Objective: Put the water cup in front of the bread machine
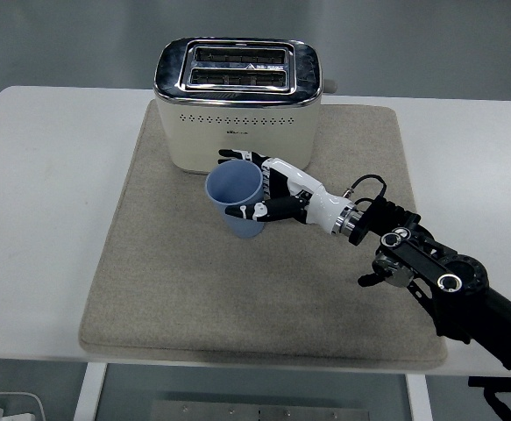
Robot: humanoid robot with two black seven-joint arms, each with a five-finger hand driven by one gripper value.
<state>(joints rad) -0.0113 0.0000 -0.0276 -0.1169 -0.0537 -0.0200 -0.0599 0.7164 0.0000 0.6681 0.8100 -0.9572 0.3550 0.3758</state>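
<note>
A blue water cup [236,198] stands upright over the beige mat, just in front of the cream bread machine [238,102] with two top slots. My right hand [257,186] is wrapped around the cup's right side, thumb in front and fingers behind it, shut on the cup. I cannot tell whether the cup's base touches the mat. The right arm [430,272] reaches in from the lower right. The left arm is out of view.
The beige mat [150,289] covers the middle of the white table [36,193]. The bread machine stands at the mat's far edge. A white object [10,405] shows on the floor at the lower left.
</note>
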